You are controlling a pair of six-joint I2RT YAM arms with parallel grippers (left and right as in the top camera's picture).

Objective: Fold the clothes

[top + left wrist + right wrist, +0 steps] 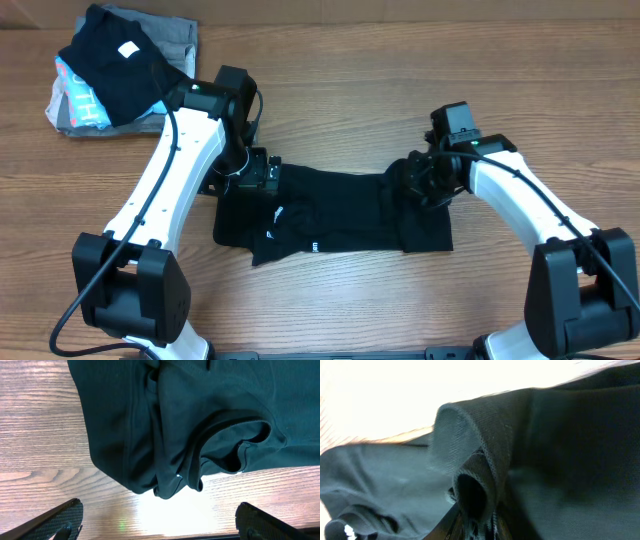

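Observation:
The clothes [330, 215], a black shirt with small white marks, lie crumpled across the middle of the table. My left gripper [262, 172] hovers at the shirt's back left edge. In the left wrist view it [160, 512] stands wide open over bare wood, just short of the shirt's [200, 420] rounded hem, with nothing between its fingers. My right gripper [415, 180] is at the shirt's right part. In the right wrist view its fingers [480, 527] are slightly open at a raised fold of the black fabric [560, 450].
A pile of folded garments lies at the back left corner: a black piece with a white square label [115, 60] on top of grey [175, 35] and light-blue [75, 92] ones. Bare wooden table [350, 100] surrounds the shirt.

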